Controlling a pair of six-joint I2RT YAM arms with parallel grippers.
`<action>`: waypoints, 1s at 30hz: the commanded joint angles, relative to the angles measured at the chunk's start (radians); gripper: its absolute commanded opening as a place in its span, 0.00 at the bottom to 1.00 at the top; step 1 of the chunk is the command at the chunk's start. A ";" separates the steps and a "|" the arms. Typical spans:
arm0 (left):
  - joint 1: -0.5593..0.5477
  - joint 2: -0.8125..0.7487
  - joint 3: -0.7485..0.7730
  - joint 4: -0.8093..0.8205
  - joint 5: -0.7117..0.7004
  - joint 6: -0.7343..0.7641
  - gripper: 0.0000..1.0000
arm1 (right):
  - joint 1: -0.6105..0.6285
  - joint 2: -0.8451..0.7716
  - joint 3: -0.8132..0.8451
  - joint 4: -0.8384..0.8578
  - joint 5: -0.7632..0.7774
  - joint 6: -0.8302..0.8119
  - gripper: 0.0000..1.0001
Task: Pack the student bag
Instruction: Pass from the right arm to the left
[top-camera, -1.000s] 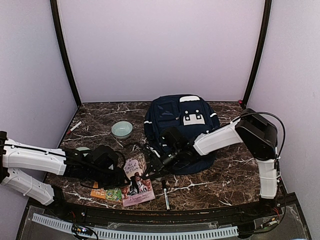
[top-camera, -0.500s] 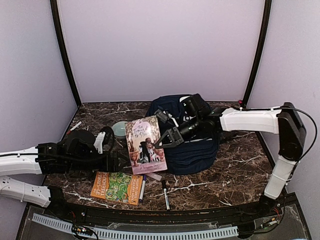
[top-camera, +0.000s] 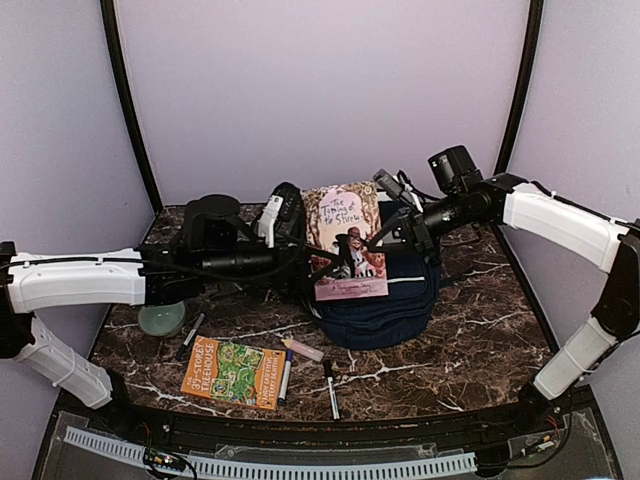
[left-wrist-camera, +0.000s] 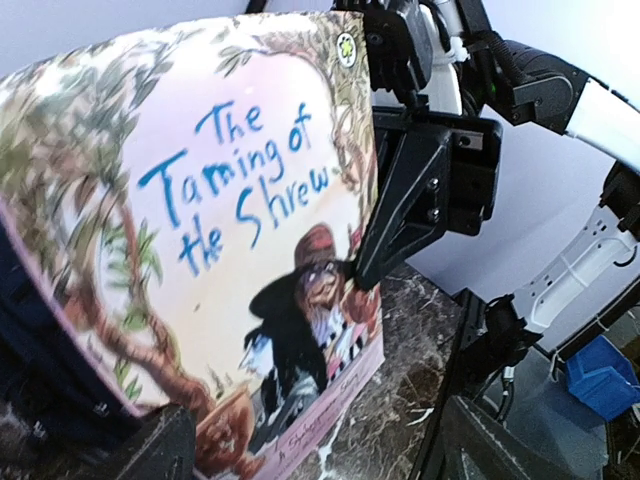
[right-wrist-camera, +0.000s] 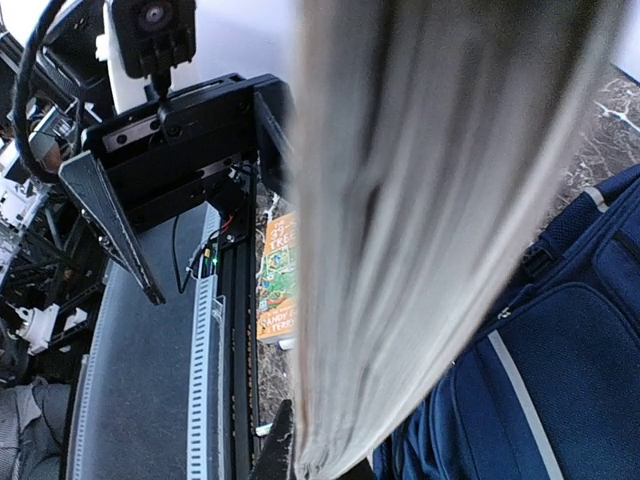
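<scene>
The student bag (top-camera: 385, 305) is a navy backpack standing at the back middle of the table, and shows in the right wrist view as the student bag (right-wrist-camera: 565, 385). A picture book, "The Taming of the Shrew" (top-camera: 345, 240), hangs upright in front of its top. My right gripper (top-camera: 386, 232) is shut on the book's right edge. In the left wrist view the book's cover (left-wrist-camera: 200, 230) fills the left of the frame, with the right gripper's fingers (left-wrist-camera: 405, 215) on its edge. My left gripper (top-camera: 312, 262) stands open just left of the book, and its jaws (left-wrist-camera: 320, 450) are wide apart. Blurred pages (right-wrist-camera: 430, 200) hide the right gripper's jaws.
An orange book (top-camera: 235, 372) lies flat at the front left, with pens (top-camera: 330, 388) and a marker (top-camera: 303, 349) beside it. A pale green bowl (top-camera: 162, 318) sits under my left arm. Pale walls enclose the marble table (top-camera: 480, 340).
My right gripper has lifted the picture book from the front of the table up and back to the bag's top. My left gripper has opened wide and followed it rearward.
</scene>
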 joint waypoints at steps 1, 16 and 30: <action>0.037 0.146 0.084 0.217 0.270 0.019 0.88 | -0.044 -0.079 0.019 -0.117 0.028 -0.156 0.00; 0.122 0.381 0.222 0.427 0.506 -0.143 0.72 | -0.159 -0.066 0.037 -0.192 -0.057 -0.194 0.00; 0.191 0.340 0.278 0.160 0.445 -0.061 0.78 | -0.170 -0.048 0.101 -0.255 -0.085 -0.211 0.00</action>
